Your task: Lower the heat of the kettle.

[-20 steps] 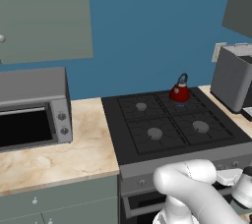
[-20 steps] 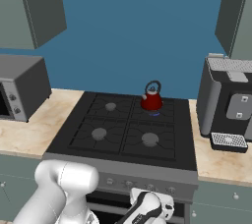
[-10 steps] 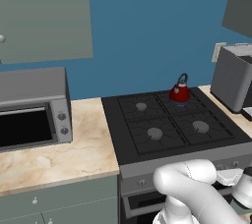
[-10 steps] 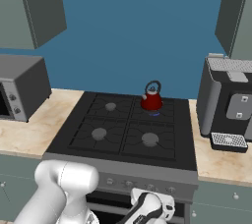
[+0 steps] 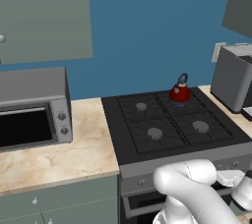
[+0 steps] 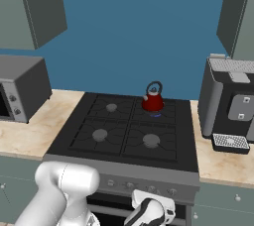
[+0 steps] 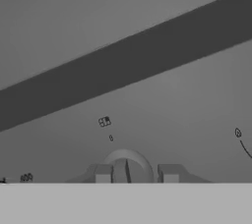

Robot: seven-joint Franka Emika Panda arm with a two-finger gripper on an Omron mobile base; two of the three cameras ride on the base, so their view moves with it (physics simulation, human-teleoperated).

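1. End effector [image 7: 136, 175] sits low at the stove's front panel [image 6: 149, 186], its 2 grey fingertips [image 7: 103, 174] flanking a round control knob [image 7: 127, 166]; the jaws stand narrow, about a knob's width apart. The left tip looks close against the knob's side, while a gap shows on the right, so I cannot tell whether the grip is firm.
2. Stove [image 5: 174, 129], the largest thing here, is set into the pale marble worktop [image 5: 74, 152] and carries 4 burners.
3. Microwave [image 5: 32, 107] stands on the worktop well to the left, a grey coffee machine [image 6: 229, 106] to the right.
4. Kettle [image 6: 153, 99], red with a dark arched handle, sits upright on the rear right burner, a faint blue glow beneath it.
5. Judging the step in hand: the knob should be pinched evenly on both sides, kept centred, and turned gently only part way, so the flame drops but stays lit.
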